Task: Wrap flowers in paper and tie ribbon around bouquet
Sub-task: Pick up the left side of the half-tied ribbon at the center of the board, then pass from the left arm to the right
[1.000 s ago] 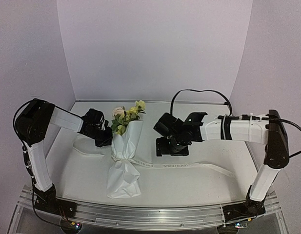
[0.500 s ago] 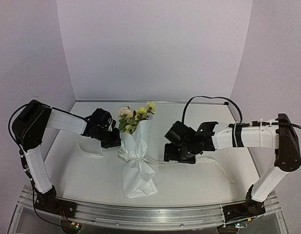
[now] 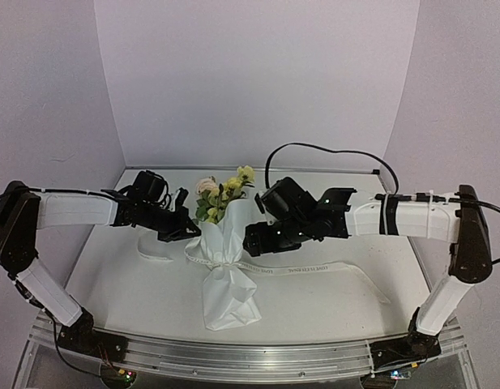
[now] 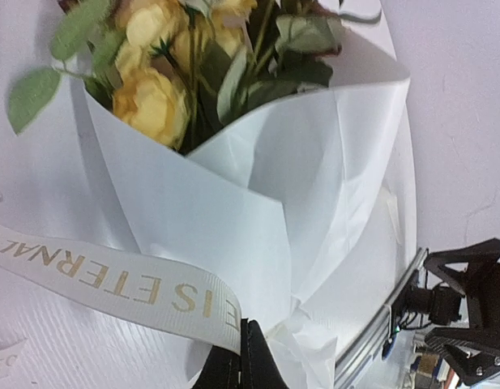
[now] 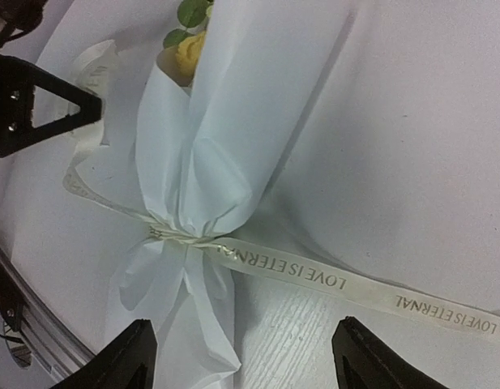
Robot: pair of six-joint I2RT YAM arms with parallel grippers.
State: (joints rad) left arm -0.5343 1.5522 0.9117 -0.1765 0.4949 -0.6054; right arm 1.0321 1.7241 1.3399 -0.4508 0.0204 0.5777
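The bouquet [image 3: 225, 267], a long white paper cone w/ small yellow blossoms, one pale pink rose & green leaves sticking out at the top, is being shown lying on the white surface [image 3: 128, 292] approx. midway betw. the two arms, w/ the flowers [image 3: 225, 190] pointing toward the back wall. A narrow off-white ribbon [image 3: 314, 268] w/ printed lettering is being shown wrapped round the cone's pinched waist; one long tail is trailing off to the right across the surface & a loop is lying at the left. The left tool [image 3: 183, 229] is being pressed fully shut on the ribbon's left part, just beside the cone's left edge; in the left wrist view the band is being pinched betw. dark fingertips [image 4: 251, 363]. The right tool [image 3: 254, 243] is being held wide open w/ nothing in it, just right of the cone, above the ribbon tail; in the right wrist view its fingers [image 5: 112, 361] are flanking the lower cone w/o touching it.
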